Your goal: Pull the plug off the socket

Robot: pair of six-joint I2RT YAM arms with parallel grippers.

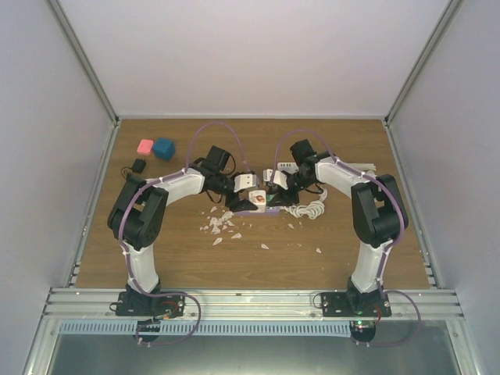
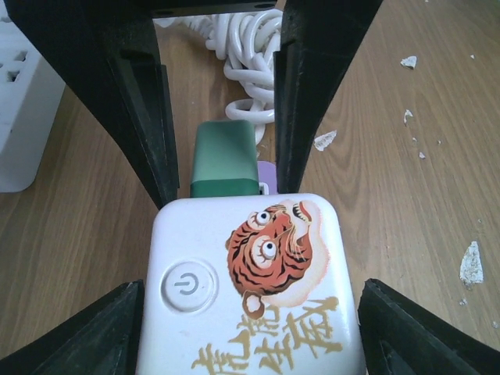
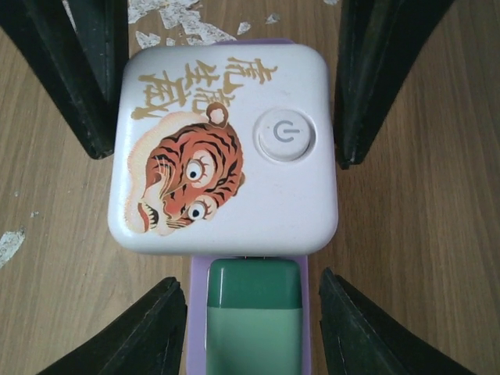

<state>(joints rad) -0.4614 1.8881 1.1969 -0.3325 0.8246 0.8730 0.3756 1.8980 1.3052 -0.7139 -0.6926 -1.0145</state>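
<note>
Approach step, seemingly, with left gripper [image 1: 248, 183] and right gripper [image 1: 275, 180] spread wide astride socket [image 2: 250, 289] and plug [image 3: 254, 312]; requires closing, then pulling apart.

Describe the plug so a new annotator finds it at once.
On the wooden table, go to the centre, to the white cube socket printed with a tiger and a power button. The plug is the small rounded block sticking out of one side of it, the only green thing among the white socket, white coiled cord and white power strip.
</note>
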